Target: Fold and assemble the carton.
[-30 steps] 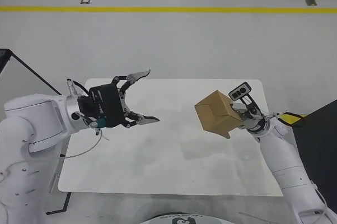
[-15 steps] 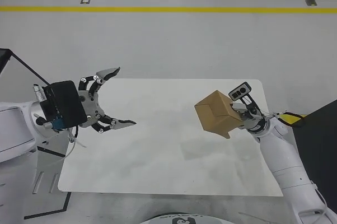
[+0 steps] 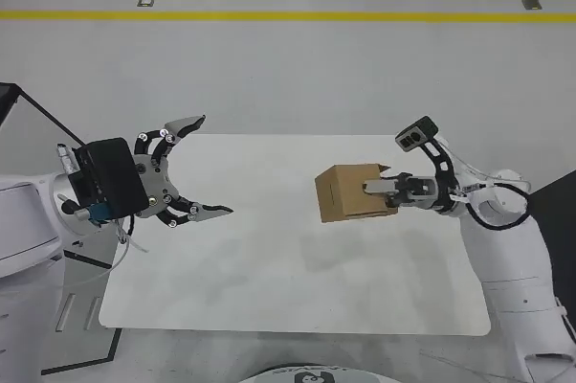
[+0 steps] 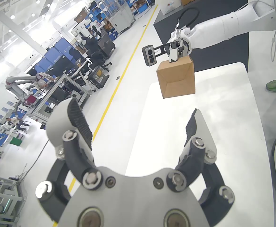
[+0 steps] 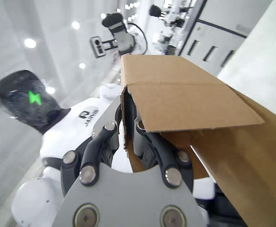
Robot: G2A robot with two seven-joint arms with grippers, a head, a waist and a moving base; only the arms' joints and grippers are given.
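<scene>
Table [image 3: 298,287], white with rounded corners, spans the space between both arms. Over its right half sits the brown cardboard carton [image 3: 343,194], gripped at its right side by the right gripper [image 3: 376,188], whose fingers are pinched onto one cardboard panel. The left gripper [image 3: 211,165] hangs over the table's left edge, spread wide and empty.

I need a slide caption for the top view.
Right pincer grips the carton over the table; left pincer open.
</scene>
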